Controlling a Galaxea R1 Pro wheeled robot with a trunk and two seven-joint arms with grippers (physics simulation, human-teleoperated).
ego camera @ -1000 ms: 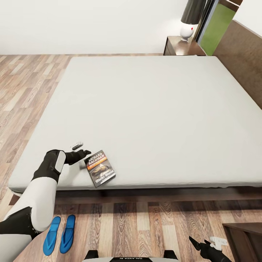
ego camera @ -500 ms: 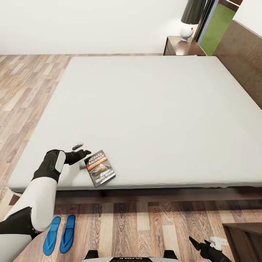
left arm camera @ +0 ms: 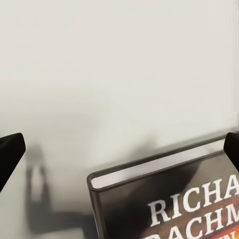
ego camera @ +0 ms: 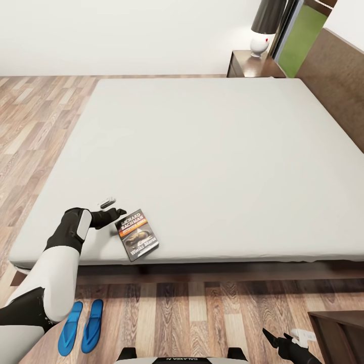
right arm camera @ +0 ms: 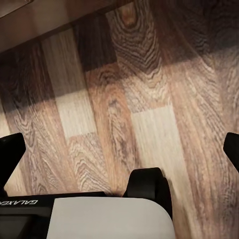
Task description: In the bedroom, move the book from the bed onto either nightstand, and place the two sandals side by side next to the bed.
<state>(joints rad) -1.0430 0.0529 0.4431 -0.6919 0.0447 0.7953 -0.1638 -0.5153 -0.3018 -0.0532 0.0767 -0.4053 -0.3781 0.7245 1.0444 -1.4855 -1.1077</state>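
Observation:
The book (ego camera: 137, 235), dark with an orange band, lies flat on the grey mattress of the bed (ego camera: 202, 151) near its front left corner. My left gripper (ego camera: 114, 208) hovers just left of the book's top edge, open and empty. In the left wrist view the book (left arm camera: 174, 201) lies between and beyond the spread fingertips (left arm camera: 10, 154) of the left gripper (left arm camera: 119, 149). The two blue sandals (ego camera: 81, 327) lie side by side on the floor beside the bed's front edge. A nightstand (ego camera: 250, 65) stands at the far right corner. My right gripper (ego camera: 286, 337) hangs open over the floor (right arm camera: 144, 109).
A white lamp (ego camera: 260, 44) with a dark shade stands on the nightstand. The dark headboard (ego camera: 338, 86) runs along the right side. A dark wooden furniture piece (ego camera: 339, 334) sits at the lower right. Wood-plank floor (ego camera: 35, 116) stretches left of the bed. My base (right arm camera: 99, 216) shows under the right gripper.
The whole picture has shifted very slightly, so the camera moved. The book, the sandals and both arms hold their places.

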